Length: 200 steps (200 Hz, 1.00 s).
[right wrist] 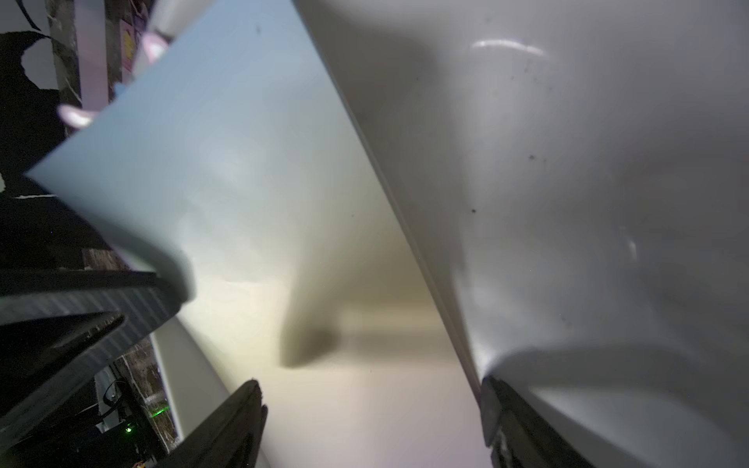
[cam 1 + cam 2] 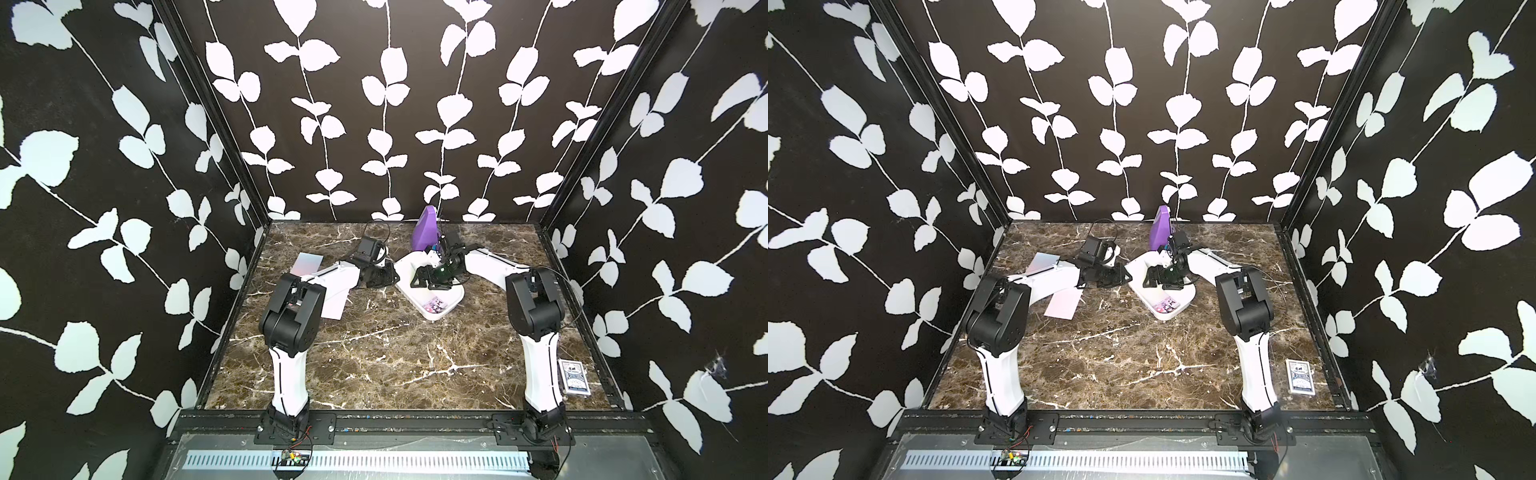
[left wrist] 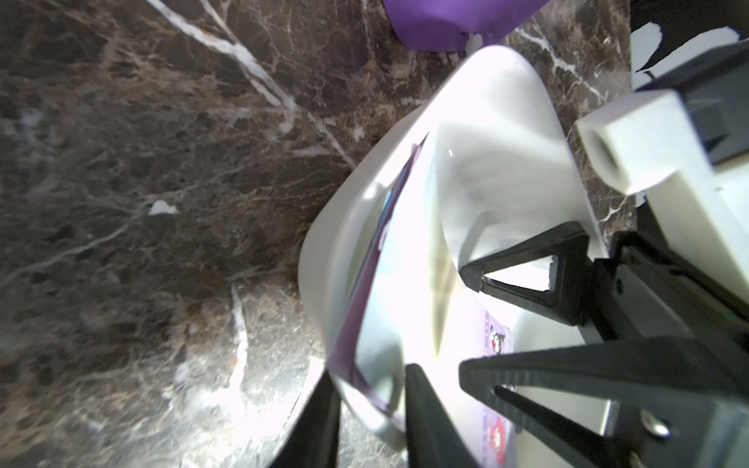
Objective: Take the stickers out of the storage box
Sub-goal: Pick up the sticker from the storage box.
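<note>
We see the box [image 2: 435, 316] toward the far middle of the surface [image 2: 374, 353], stickers [image 2: 434, 306] inside it. Two loose sheets [image 2: 334, 301] lie to its left. The right end effector [image 1: 369, 383] gapes wide inside the box, holding nothing. The left end effector [image 3: 367, 370] straddles the left rim, jaws partly apart; whether it grips, we cannot tell.
</note>
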Tool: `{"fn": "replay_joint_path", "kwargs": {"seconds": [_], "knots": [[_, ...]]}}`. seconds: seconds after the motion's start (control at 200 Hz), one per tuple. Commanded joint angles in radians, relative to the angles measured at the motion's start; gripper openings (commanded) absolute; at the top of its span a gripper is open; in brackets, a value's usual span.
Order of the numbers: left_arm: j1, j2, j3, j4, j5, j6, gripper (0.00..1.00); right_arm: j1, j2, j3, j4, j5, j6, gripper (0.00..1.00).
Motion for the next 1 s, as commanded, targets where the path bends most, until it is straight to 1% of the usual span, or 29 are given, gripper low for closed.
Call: {"fn": "replay_joint_path", "kwargs": {"seconds": [0.0,0.075,0.17,0.3,0.35,0.435,0.54,0.71,0.995], "knots": [[-0.006,-0.085,-0.006,-0.110,-0.036,0.079,0.38,-0.007,0.032,-0.008,-0.055,0.078,-0.021,0.85],[-0.006,-0.119,0.005,-0.139,-0.044,0.089,0.40,-0.007,0.033,-0.005,-0.064,0.091,-0.025,0.85],[-0.007,-0.163,0.012,-0.155,-0.070,0.103,0.41,-0.007,0.035,-0.005,-0.070,0.098,-0.028,0.85],[0.000,-0.197,0.022,-0.163,-0.109,0.113,0.40,-0.007,0.036,-0.005,-0.066,0.092,-0.028,0.85],[0.002,-0.199,0.026,-0.154,-0.112,0.112,0.38,-0.007,0.038,-0.005,-0.067,0.089,-0.027,0.85],[0.003,-0.185,0.042,-0.140,-0.106,0.102,0.33,-0.007,0.040,-0.005,-0.070,0.094,-0.030,0.85],[0.003,-0.144,0.073,-0.130,-0.071,0.091,0.30,-0.007,0.038,-0.005,-0.077,0.099,-0.036,0.85],[0.003,-0.086,0.113,-0.128,-0.058,0.094,0.30,-0.008,0.041,0.001,-0.079,0.093,-0.036,0.85],[0.003,-0.050,0.160,-0.141,-0.077,0.113,0.30,-0.008,0.048,0.013,-0.083,0.089,-0.035,0.85]]}}
